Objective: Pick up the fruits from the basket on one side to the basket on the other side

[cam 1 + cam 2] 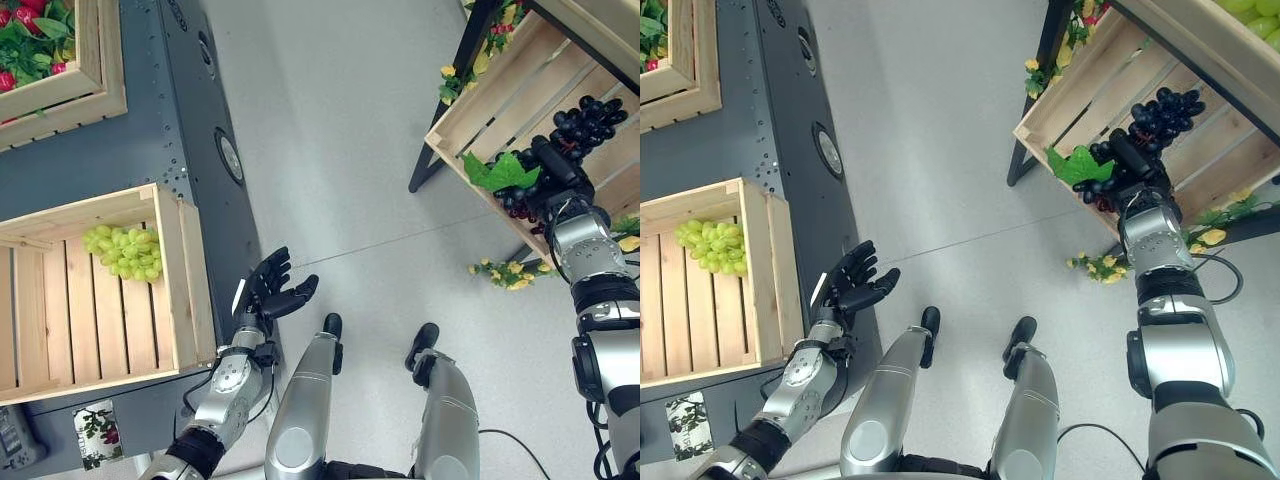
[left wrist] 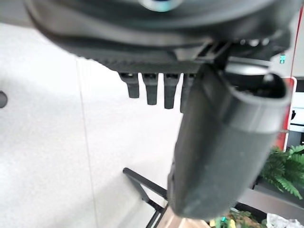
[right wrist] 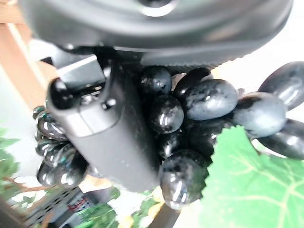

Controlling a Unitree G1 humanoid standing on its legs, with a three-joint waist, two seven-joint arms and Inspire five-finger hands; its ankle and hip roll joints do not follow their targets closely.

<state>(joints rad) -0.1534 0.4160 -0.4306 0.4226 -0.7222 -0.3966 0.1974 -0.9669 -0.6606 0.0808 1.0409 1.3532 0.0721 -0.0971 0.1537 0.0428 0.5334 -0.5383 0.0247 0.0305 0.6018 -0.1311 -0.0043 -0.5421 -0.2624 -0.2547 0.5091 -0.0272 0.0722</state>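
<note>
The right hand (image 1: 1132,170) grips black grapes (image 3: 199,109) inside the crate (image 1: 1080,85); the left hand (image 1: 272,290) hangs wide open beside another crate (image 1: 180,270).

Bright, even indoor light falls from overhead across the pale floor (image 1: 340,150), leaving only soft, faint shadows. The slatted wooden crate (image 1: 175,280) on the left is evenly lit, and its green grapes (image 1: 125,252) look crisp. In the right wrist view the black grapes (image 3: 209,99) carry small white glints, while the right hand (image 3: 109,137) close to the lens is blurred. In the left wrist view the left hand (image 2: 223,142) is a soft, out-of-focus dark mass.
</note>
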